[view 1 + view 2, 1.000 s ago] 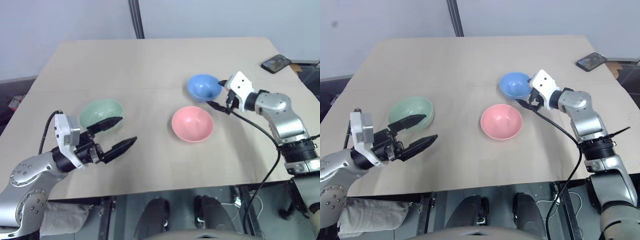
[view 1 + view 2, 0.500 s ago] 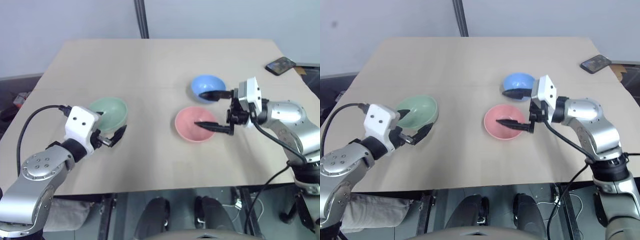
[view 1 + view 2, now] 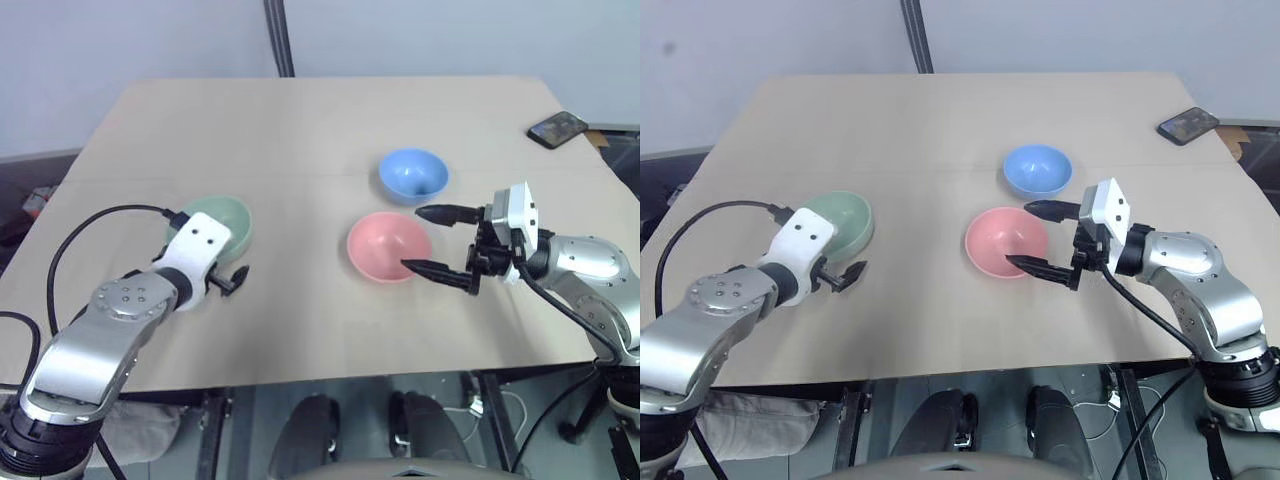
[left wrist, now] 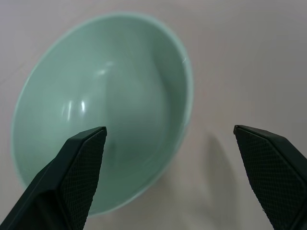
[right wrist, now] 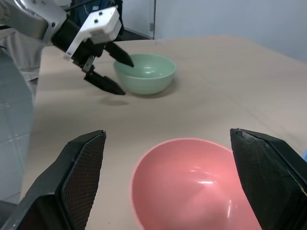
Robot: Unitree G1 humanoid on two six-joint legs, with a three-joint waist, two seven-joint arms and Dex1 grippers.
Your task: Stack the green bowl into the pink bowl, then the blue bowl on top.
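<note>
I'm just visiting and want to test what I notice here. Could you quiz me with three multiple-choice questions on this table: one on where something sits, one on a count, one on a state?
1. The phone lies:
A. at the table's far right corner
B. inside a bowl
C. beside the green bowl

2. How many bowls?
A. two
B. three
C. four

3. The left tool is:
A. open, around the green bowl's rim
B. shut
C. lifting the bowl

Answers: 1 A, dark phone near that corner. 2 B, green, pink bowl and blue bowl. 3 A, one finger inside, one outside.

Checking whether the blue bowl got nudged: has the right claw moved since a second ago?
Yes. The right claw has pulled back from the blue bowl and is now beside the pink bowl.
</note>
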